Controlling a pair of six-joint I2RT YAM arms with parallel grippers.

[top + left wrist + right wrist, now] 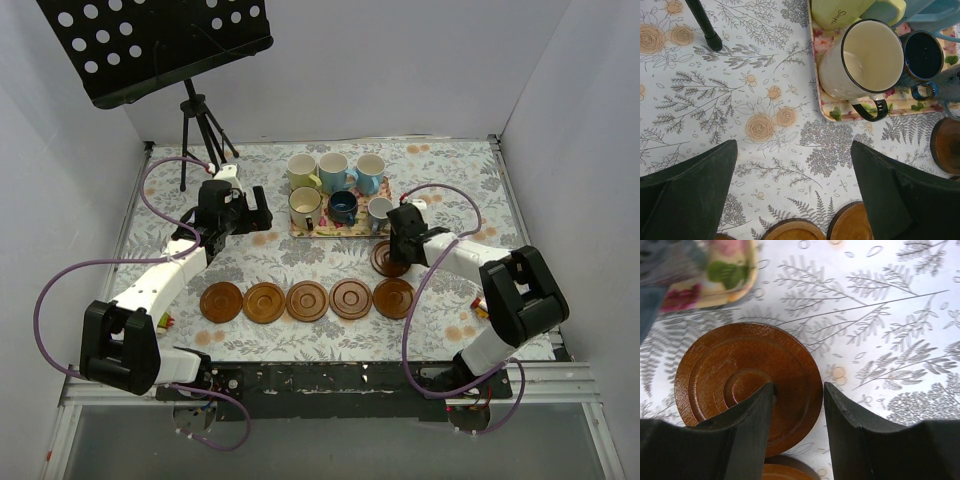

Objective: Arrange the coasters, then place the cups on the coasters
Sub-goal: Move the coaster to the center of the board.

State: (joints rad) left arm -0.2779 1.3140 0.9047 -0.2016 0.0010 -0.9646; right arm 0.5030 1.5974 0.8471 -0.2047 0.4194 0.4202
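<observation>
**Top and wrist views.** Five coasters (307, 301) lay in a straight row parallel to the near edge of the tabletop (450, 180), each close to its neighbour but apart from it. The sixth coaster (747, 385) lay flat just behind the right end of that row, between the row and the tray (330, 232).

Your right pincer (797, 390) stood over this sixth coaster with its jaws apart. One finger (747, 430) was over the ringed face of the disc and the other was just outside it, so the rim sat between them. Whether either finger touched the wood could not be told.

Your left pincer (794, 150) hung above the tabletop beside the tray's near left corner. Its jaws were spread wide, and the patterned cloth and the edges of two coasters showed between them.

The cups (332, 170) all stood upright on the tray, which sat toward the far edge at about mid-width.
- **Far row:** a yellow-green cup (302, 170) and two light blue ones.
- **Near row:** a cream cup (867, 57) with a dark rim, a dark blue cup (922, 55) and a small grey-blue cup (379, 210).

A music stand (160, 45) occupied the far left corner.
</observation>
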